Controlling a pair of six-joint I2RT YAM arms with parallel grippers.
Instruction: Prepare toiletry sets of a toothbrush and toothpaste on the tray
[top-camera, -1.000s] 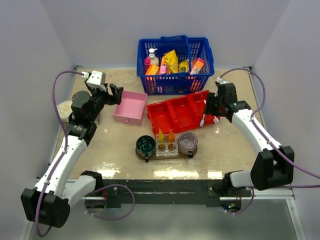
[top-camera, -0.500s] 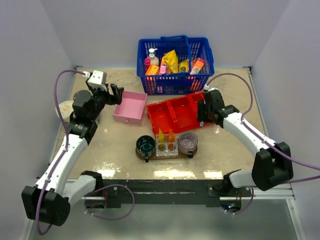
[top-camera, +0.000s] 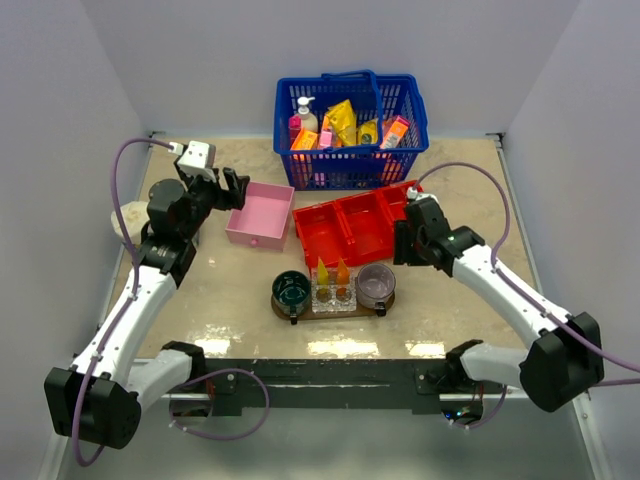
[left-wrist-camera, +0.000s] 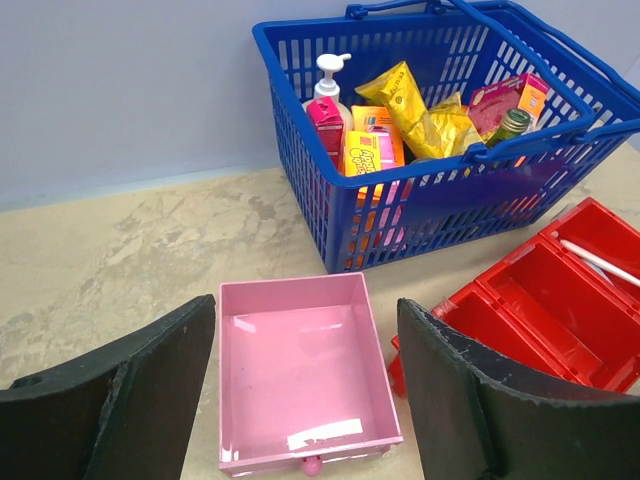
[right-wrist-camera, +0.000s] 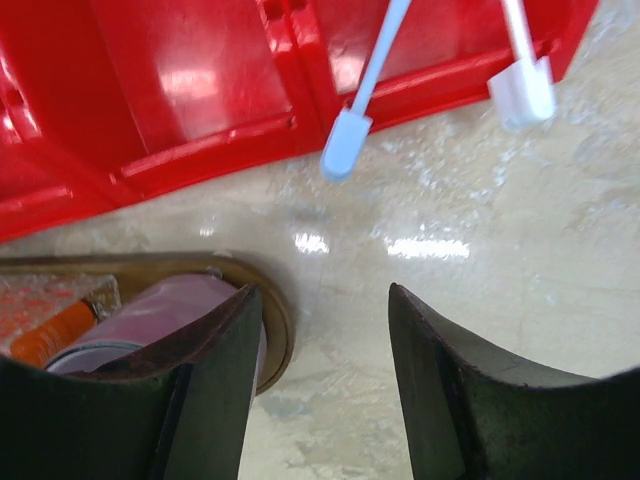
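The right wrist camera shows two thin white toothbrushes (right-wrist-camera: 345, 152) poking over the rim of the red plastic three-compartment bin (right-wrist-camera: 200, 60), the right fingers (right-wrist-camera: 200, 390) spread and empty just before it. Overhead, two orange-yellow toothpaste tubes (top-camera: 322, 272) stand on the dark brown wooden tray (top-camera: 330, 311) before that bin; the left fingers (left-wrist-camera: 130, 400) gape, empty, over the pink box (left-wrist-camera: 300, 370) beside it.

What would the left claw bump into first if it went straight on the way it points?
Most likely the blue basket, beyond the pink box that sits framed between the fingers of the left claw in its own camera. The pink box lies lower down. How far off is hard to judge.
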